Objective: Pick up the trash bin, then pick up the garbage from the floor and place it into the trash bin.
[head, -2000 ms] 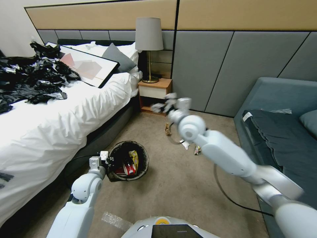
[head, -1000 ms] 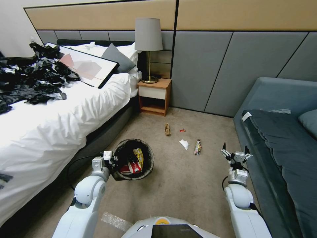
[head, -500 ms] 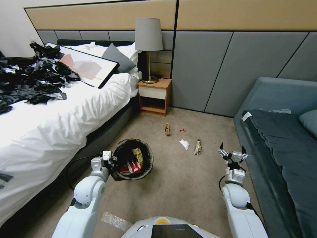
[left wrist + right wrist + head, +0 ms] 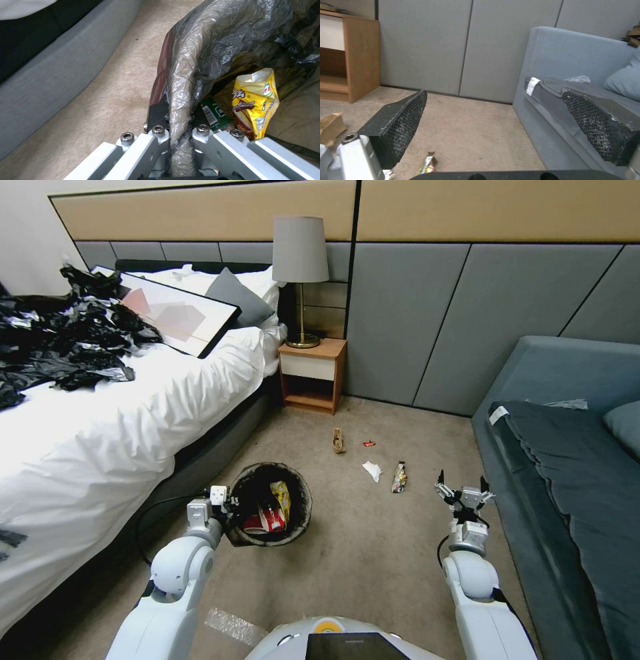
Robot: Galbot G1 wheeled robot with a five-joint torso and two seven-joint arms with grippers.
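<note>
The trash bin [image 4: 290,533], black liner over its rim [image 4: 180,82], hangs just above the carpet beside the bed. My left gripper [image 4: 223,501] is shut on its near rim. Inside lie a red-and-white carton [image 4: 261,520], a yellow snack wrapper [image 4: 255,102] and a green-labelled bottle [image 4: 213,115]. On the floor beyond lie a brown scrap [image 4: 338,441], a tiny red wrapper [image 4: 368,443], a white tissue [image 4: 371,470] and a shiny wrapper [image 4: 399,477]. My right gripper [image 4: 461,489] stands open and empty, low near the sofa, right of the shiny wrapper [image 4: 426,166].
A white bed [image 4: 133,407] with black plastic bags [image 4: 60,340] runs along the left. A wooden nightstand [image 4: 312,373] with a lamp [image 4: 300,273] stands at the wall. A blue-grey sofa [image 4: 573,460] borders the right. Bare carpet lies between.
My right arm swung from high over the floor litter down to a low spot by the sofa, then crept slightly left and forward. The bin has barely shifted.
</note>
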